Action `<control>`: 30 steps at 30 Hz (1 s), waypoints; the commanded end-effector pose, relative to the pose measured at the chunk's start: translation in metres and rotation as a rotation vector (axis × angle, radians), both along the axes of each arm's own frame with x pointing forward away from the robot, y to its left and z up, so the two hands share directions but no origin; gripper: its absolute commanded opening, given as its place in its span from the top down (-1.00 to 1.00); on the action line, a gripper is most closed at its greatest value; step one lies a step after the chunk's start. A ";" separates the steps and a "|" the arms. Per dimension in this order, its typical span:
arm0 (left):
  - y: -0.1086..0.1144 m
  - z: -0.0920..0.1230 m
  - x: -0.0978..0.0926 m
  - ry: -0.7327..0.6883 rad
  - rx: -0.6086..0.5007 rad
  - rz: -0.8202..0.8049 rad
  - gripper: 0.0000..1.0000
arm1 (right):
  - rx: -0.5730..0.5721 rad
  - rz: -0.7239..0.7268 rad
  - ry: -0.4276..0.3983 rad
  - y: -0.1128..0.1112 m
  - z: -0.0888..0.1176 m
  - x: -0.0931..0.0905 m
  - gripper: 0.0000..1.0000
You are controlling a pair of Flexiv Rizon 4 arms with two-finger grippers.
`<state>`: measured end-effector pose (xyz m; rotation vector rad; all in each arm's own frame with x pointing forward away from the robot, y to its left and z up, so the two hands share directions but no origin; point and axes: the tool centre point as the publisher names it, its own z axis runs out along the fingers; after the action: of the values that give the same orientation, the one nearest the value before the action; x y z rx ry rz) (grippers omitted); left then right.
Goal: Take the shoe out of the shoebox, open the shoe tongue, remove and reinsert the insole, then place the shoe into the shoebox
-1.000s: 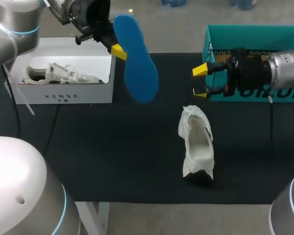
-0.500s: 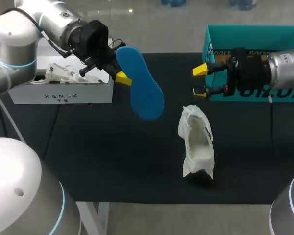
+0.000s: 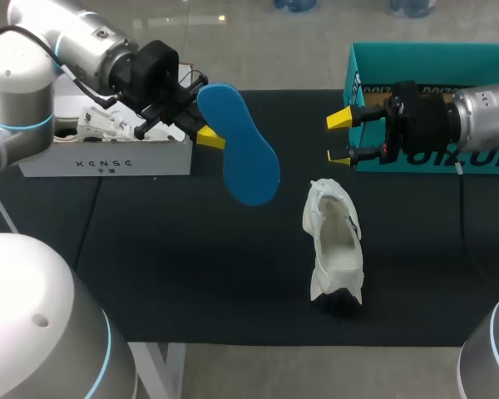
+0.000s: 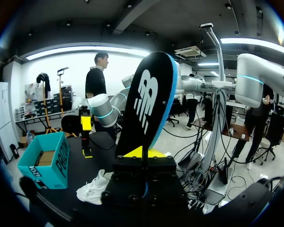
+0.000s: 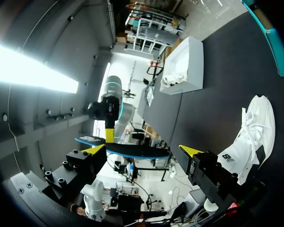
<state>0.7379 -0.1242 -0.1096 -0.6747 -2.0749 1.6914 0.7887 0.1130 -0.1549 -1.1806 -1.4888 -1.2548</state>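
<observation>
Our left end effector (image 3: 203,111) is clamped on one long edge of the insole (image 3: 243,156), held aloft left of the shoe (image 3: 334,243). The shoe lies on the surface (image 3: 183,274), long axis front-to-back. Our right end effector (image 3: 341,138), fingers apart, is nearer to it.

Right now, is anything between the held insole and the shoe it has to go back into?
Nothing visible. The left gripper holds the blue insole above bare mat beside the white shoe. The open right gripper sits by the teal shoebox, off that path.
</observation>
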 end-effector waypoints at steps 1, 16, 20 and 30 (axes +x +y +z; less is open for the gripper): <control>0.000 -0.001 -0.001 -0.001 -0.001 0.003 1.00 | -0.001 -0.003 0.001 0.001 0.000 -0.001 -1.00; 0.000 -0.001 -0.001 -0.001 -0.001 0.003 1.00 | -0.001 -0.003 0.001 0.001 0.000 -0.001 -1.00; 0.005 -0.012 -0.014 -0.073 -0.035 0.051 1.00 | -0.001 -0.003 0.001 0.001 0.000 -0.001 -1.00; 0.012 -0.063 -0.052 -0.317 -0.151 0.124 1.00 | -0.001 -0.003 0.001 0.001 0.000 -0.001 -1.00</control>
<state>0.7093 -0.1207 -0.1628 -0.9777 -2.1811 1.8040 0.7886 0.1128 -0.1548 -1.1810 -1.4886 -1.2541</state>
